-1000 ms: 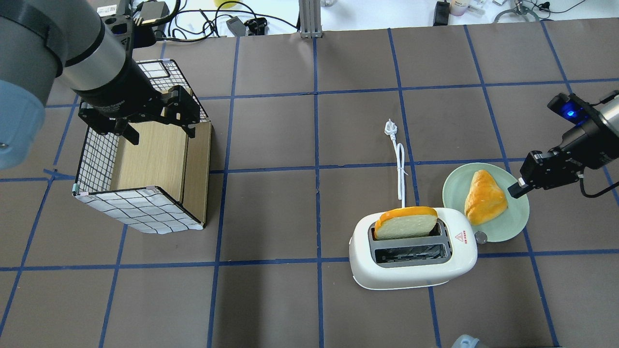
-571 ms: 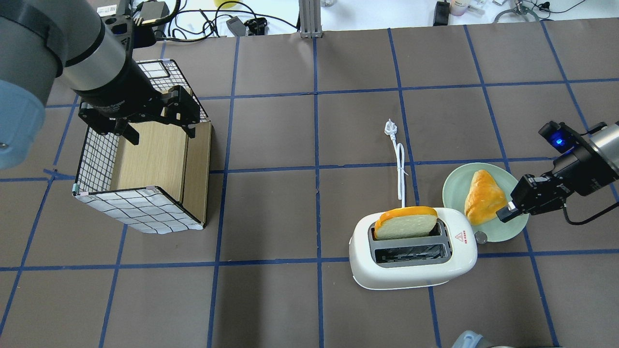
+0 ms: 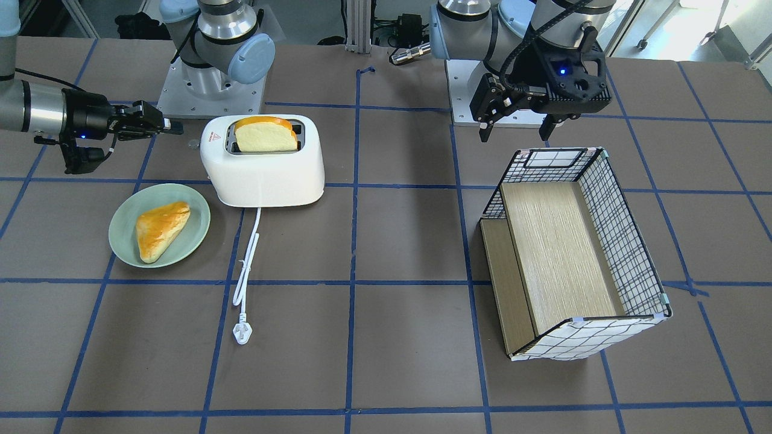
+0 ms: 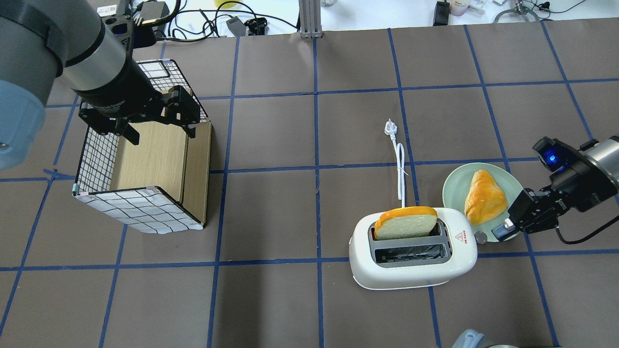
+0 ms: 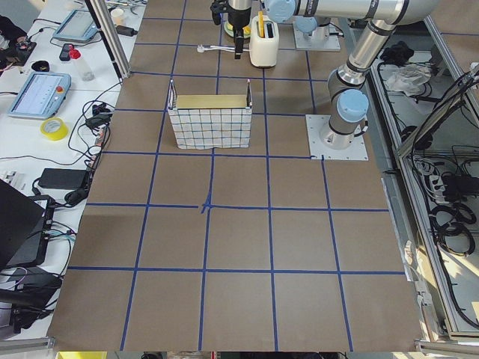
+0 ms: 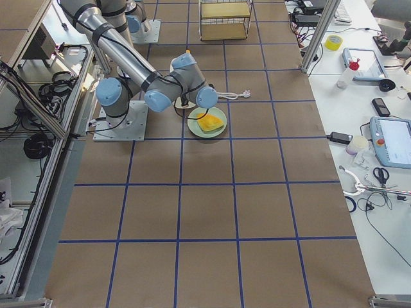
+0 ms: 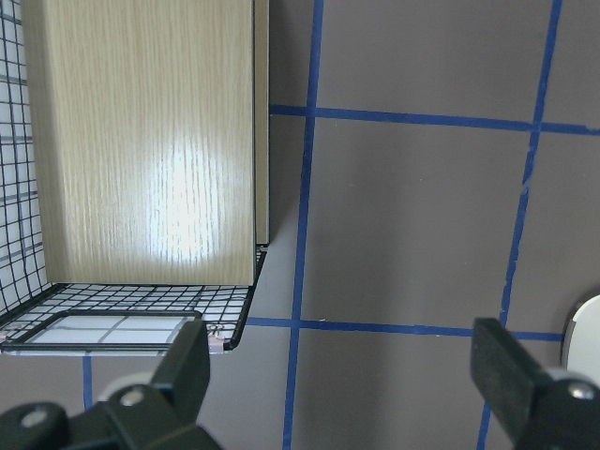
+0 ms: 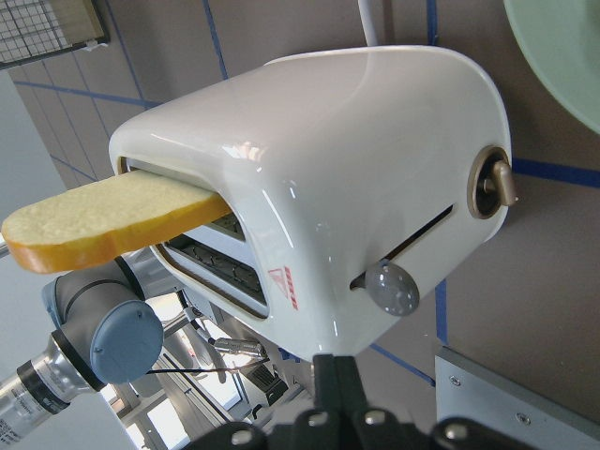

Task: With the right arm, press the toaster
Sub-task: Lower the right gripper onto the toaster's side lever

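The white two-slot toaster (image 4: pixel 413 251) stands on the table with a bread slice (image 4: pixel 404 222) upright in its far slot. Its red triangle marks the end toward my right gripper (image 4: pixel 500 234). That gripper is shut and empty, hovering over the near rim of the plate, a short gap from the toaster's end. In the right wrist view the shut fingers (image 8: pixel 337 384) point at the toaster (image 8: pixel 356 169) and its grey lever knob (image 8: pixel 392 286). My left gripper (image 4: pixel 159 133) is open and empty above the checked box (image 4: pixel 145 203).
A pale green plate (image 4: pixel 452 186) with a pastry (image 4: pixel 483 195) lies right of the toaster, under the right gripper. The white cord and plug (image 4: pixel 400 169) run away from the toaster. The checked wire-pattern box with wooden shelves stands at the left.
My right gripper has moved toward the near side and left, from beside the plate to over its near rim, closer to the toaster's end. The left arm has not moved.
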You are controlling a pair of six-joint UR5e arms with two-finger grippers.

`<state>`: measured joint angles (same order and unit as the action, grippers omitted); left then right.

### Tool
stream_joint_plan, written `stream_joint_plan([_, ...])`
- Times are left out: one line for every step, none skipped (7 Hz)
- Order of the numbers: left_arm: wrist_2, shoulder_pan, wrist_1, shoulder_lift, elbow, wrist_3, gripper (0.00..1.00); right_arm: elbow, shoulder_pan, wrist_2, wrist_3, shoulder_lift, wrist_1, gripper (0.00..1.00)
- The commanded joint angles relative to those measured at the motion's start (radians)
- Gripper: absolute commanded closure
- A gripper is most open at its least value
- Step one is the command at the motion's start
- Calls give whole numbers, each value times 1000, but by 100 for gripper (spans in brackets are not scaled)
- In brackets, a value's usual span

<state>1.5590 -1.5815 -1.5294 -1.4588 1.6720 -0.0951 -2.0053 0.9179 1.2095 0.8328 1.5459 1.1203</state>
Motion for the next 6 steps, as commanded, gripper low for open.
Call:
stream_joint_plan([0,0,0,0,0,0,0,-41,-2,-4,3,-10,15,100])
stream_joint_plan([1,0,0,0,0,0,0,-46,-2,1,2,-15,33,100])
stream_joint_plan([1,0,0,0,-1,0,0,-46,-2,7,3,-30,44,100])
stream_joint_plan([1,0,0,0,0,0,0,-47,-2,7,2,-38,56,100])
stream_joint_plan([1,0,0,0,-1,0,0,-53,-2,5,-1,-52,85,100])
stream_joint_plan([1,0,0,0,-1,0,0,-58,-2,8,-1,-61,114,100])
